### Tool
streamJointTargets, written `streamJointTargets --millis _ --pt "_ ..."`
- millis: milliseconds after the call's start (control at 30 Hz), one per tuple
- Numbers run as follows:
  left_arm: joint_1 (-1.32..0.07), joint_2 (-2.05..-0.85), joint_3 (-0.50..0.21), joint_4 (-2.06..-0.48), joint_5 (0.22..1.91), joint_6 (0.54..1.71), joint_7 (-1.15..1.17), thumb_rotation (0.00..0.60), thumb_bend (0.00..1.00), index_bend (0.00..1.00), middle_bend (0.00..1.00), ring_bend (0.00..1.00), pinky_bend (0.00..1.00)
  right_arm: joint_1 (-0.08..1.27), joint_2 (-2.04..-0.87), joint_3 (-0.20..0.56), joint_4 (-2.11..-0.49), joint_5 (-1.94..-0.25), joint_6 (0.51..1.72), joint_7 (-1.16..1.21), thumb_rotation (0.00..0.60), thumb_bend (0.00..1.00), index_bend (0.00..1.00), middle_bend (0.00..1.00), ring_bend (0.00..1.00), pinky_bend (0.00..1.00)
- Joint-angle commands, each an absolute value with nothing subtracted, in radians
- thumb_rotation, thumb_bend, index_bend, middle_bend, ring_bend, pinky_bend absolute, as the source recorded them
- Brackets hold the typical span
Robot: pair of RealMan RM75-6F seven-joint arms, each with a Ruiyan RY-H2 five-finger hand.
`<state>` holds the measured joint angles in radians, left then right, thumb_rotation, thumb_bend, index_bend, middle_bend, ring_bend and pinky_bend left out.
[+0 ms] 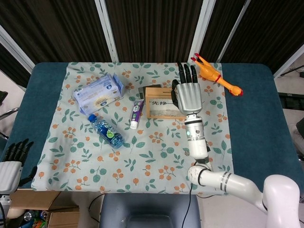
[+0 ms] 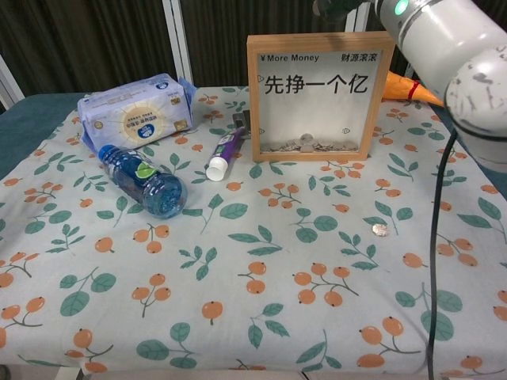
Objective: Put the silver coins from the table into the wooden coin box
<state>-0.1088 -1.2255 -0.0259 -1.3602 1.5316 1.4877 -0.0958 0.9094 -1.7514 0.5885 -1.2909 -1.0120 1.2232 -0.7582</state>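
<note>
The wooden coin box stands upright on the counter, coins heaped at its bottom. The right hand hangs above its right end, three fingers straight, thumb and bent index finger pinching a coin. A silver coin lies in front of the box, toward its right. The left hand sits far left of the box, fingers apart, empty.

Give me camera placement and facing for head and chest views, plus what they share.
Head view: high above the near table edge, looking steeply down; shows right hand over the wooden coin box, left hand at the near left corner.
Chest view: low at the near edge, looking across the cloth at the box front; only the right arm shows.
Shared: box, water bottle, toothpaste tube, rubber chicken.
</note>
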Motion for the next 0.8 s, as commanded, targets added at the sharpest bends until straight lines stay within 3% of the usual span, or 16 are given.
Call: streamJointTargets --millis 33,800 --pt "-0.108 -1.226 -0.027 -1.355 1.529 1.489 -0.103 0.600 0.38 0.00 0.00 0.00 0.00 0.933 -1.771 0.588 -1.259 -0.982 1.229 -0.778 0.600 0.67 0.74 0.11 0.00 0.00" --pt "-0.102 -1.216 -0.042 -1.346 1.506 1.492 -0.130 0.600 0.38 0.00 0.00 0.00 0.00 0.980 -1.790 0.537 -1.160 -0.896 1.236 -0.769 0.600 0.67 0.74 0.11 0.00 0.00"
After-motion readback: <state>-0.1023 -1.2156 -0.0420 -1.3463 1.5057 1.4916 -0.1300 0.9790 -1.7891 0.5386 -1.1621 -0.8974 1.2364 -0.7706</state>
